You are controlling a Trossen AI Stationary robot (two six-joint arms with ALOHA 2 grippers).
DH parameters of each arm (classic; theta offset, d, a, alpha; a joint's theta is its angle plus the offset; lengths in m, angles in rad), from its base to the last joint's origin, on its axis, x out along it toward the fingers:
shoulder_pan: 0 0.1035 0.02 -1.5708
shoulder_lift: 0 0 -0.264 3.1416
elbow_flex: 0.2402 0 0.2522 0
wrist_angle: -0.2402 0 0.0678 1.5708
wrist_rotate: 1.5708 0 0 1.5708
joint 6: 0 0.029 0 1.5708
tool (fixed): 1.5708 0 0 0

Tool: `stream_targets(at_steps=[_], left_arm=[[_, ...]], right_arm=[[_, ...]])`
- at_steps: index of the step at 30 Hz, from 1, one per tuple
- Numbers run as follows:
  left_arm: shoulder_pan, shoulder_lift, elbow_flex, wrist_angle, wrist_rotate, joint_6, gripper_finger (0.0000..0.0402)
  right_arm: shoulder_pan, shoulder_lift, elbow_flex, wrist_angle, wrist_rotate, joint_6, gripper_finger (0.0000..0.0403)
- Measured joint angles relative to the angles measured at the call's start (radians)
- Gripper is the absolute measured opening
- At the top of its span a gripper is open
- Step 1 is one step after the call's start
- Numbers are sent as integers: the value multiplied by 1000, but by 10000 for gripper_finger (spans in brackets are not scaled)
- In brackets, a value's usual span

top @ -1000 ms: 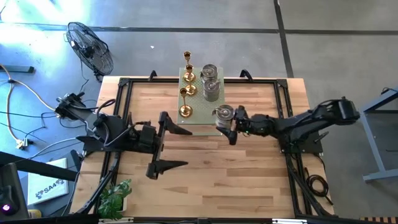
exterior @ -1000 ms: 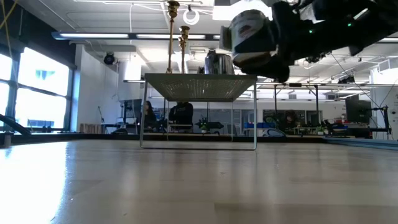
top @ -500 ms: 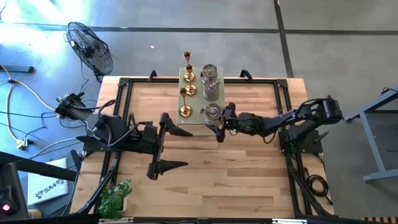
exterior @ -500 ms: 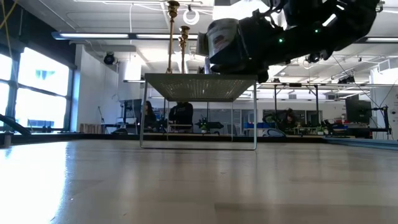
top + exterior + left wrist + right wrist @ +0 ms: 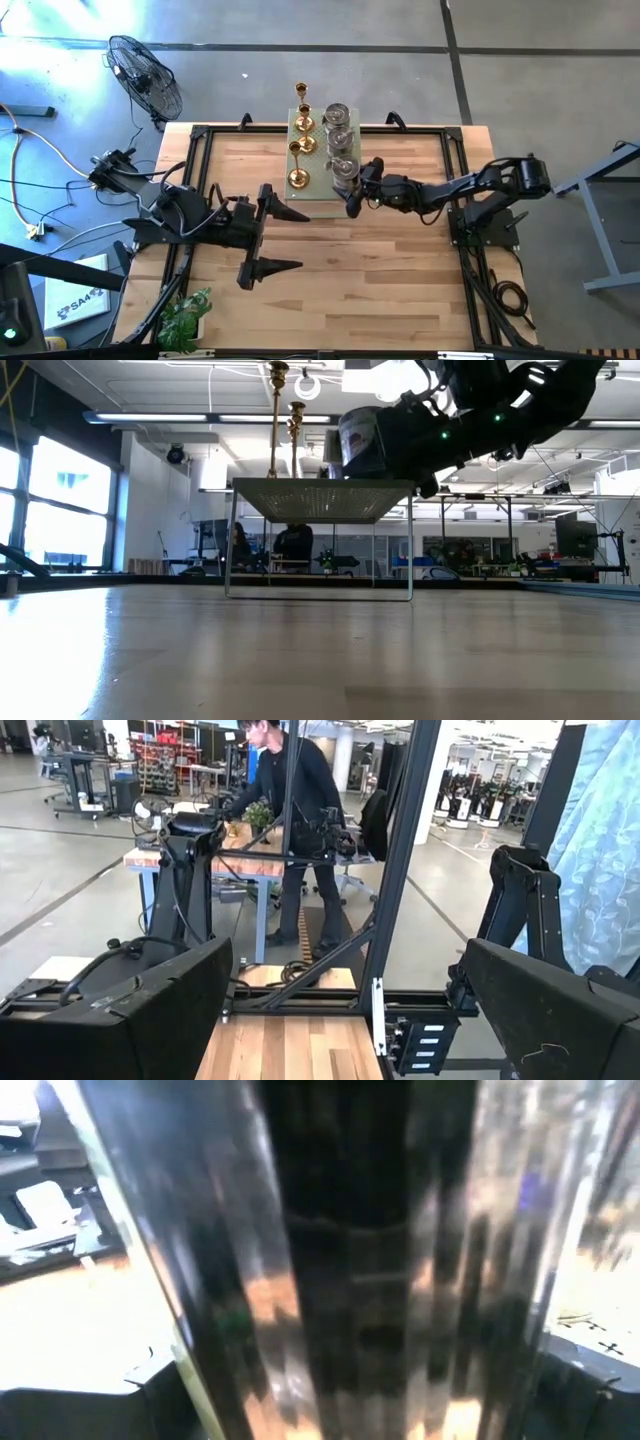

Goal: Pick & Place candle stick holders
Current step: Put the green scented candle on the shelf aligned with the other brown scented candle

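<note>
right pincer [image 5: 347,180] clamped on a silver holder [image 5: 343,168] at the near end of the silver row on the green box [image 5: 318,188], gold holders [image 5: 299,148] alongside, left pincer [image 5: 272,235] wide open over the counter [image 5: 400,290]

The high view looks straight down from well above the wooden table [image 5: 330,250], taking in its whole top, both arms and the floor around, with a fan [image 5: 145,75] off its far left corner. The low view sits at tabletop height on the table's near edge, facing level across the boards to the perforated box [image 5: 322,497] and the hall behind; both views share that box [image 5: 318,160]. The left wrist view faces out past the table's black frame [image 5: 400,890] into the room, where a person [image 5: 300,810] stands. The right wrist view is pressed so near a silver candle stick holder [image 5: 380,1260] that its reflective side fills nearly everything.
</note>
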Motion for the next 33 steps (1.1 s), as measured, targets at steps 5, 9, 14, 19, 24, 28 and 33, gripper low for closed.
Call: stream_targets(at_steps=[5, 9, 14, 19, 24, 28, 33], left_arm=[[0, 0, 0, 1, 0, -1, 392], [0, 0, 0, 1, 0, -19, 392], [0, 1, 0, 2, 22, -40, 392], [0, 1, 0, 1, 42, -57, 392], [0, 1, 0, 1, 42, -56, 392], [0, 1, 0, -7, 44, -55, 392], [0, 1, 0, -21, 58, -55, 392]], right_arm=[[-5, 0, 0, -1, 4, 15, 363], [-5, -1, 0, -1, -27, 15, 363], [-5, -1, 1, -13, -40, -10, 363], [-5, -1, 1, -16, -56, -31, 368], [-5, -1, 0, -10, -52, -23, 395], [-5, -1, 0, -11, -79, -27, 395], [-4, -1, 0, -6, -101, -26, 399]])
